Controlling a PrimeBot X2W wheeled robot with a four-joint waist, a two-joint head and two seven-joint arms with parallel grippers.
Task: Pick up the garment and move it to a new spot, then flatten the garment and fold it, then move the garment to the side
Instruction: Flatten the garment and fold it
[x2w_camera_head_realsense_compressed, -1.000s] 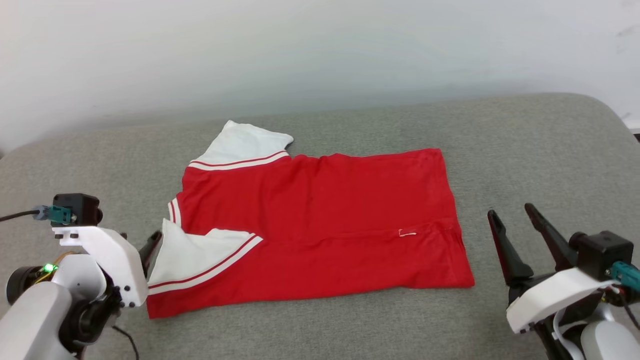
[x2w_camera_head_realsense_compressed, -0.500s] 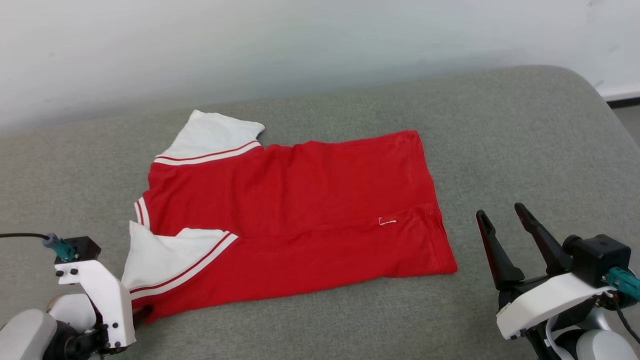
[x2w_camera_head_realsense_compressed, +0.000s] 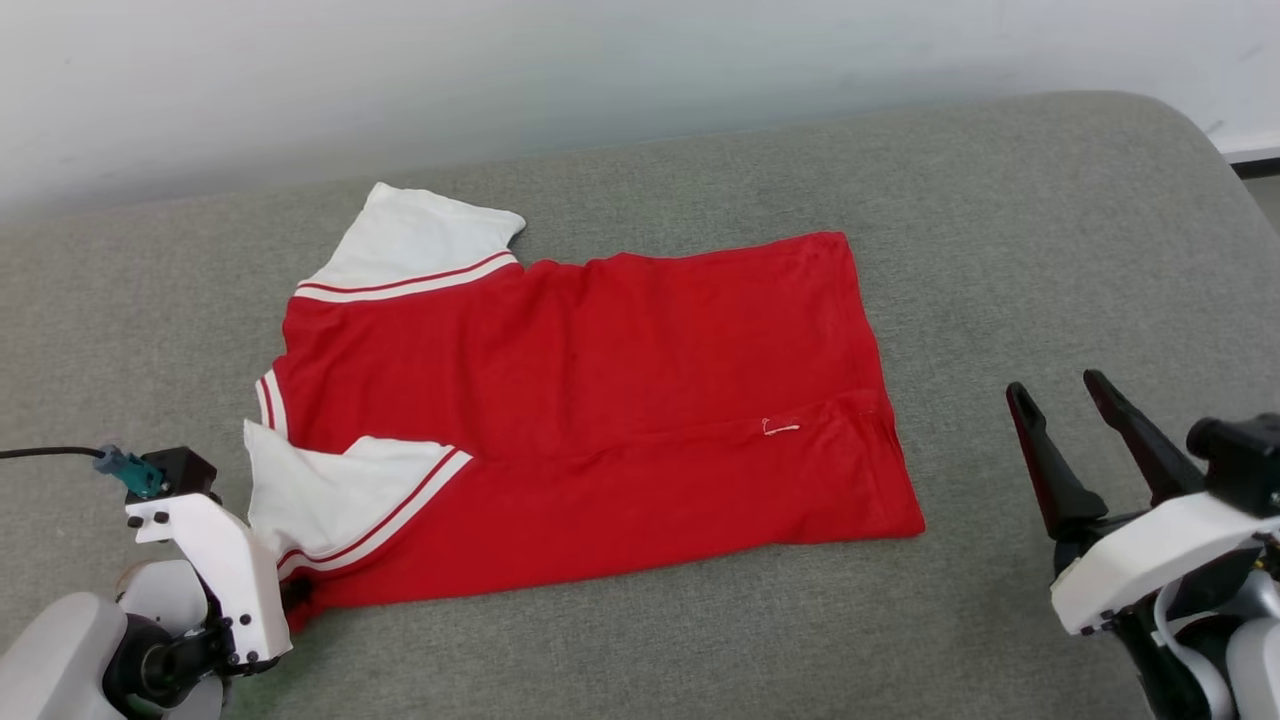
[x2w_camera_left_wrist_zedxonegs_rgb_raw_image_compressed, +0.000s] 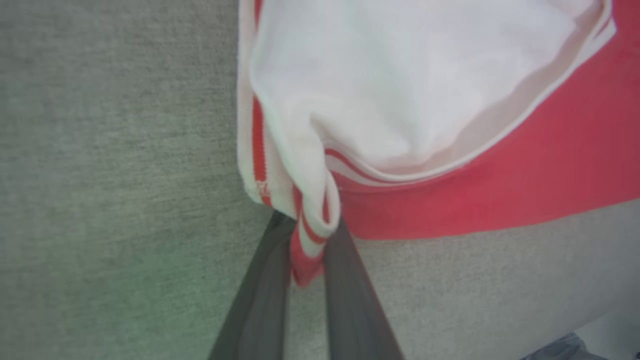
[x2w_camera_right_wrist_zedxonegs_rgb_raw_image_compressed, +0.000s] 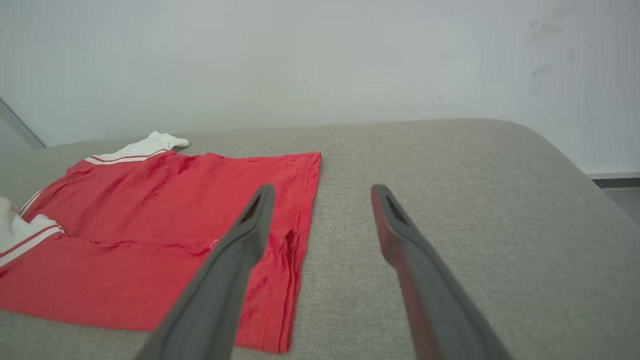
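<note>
Garment (x2w_camera_head_realsense_compressed: 600, 420) lies on grey fabric surface (x2w_camera_head_realsense_compressed: 1020, 250), white wall (x2w_camera_head_realsense_compressed: 600, 60) behind.

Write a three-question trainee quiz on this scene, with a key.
1. True or false: the left gripper is shut on a corner of the red jersey T-shirt with white striped-trim sleeves.
2. The right gripper is: A) open, clear of the shirt; B) clamping the hem; C) holding a sleeve.
3. What colour is the padded fabric surface under the shirt?
Key: 1 true; 2 A; 3 grey.
</note>
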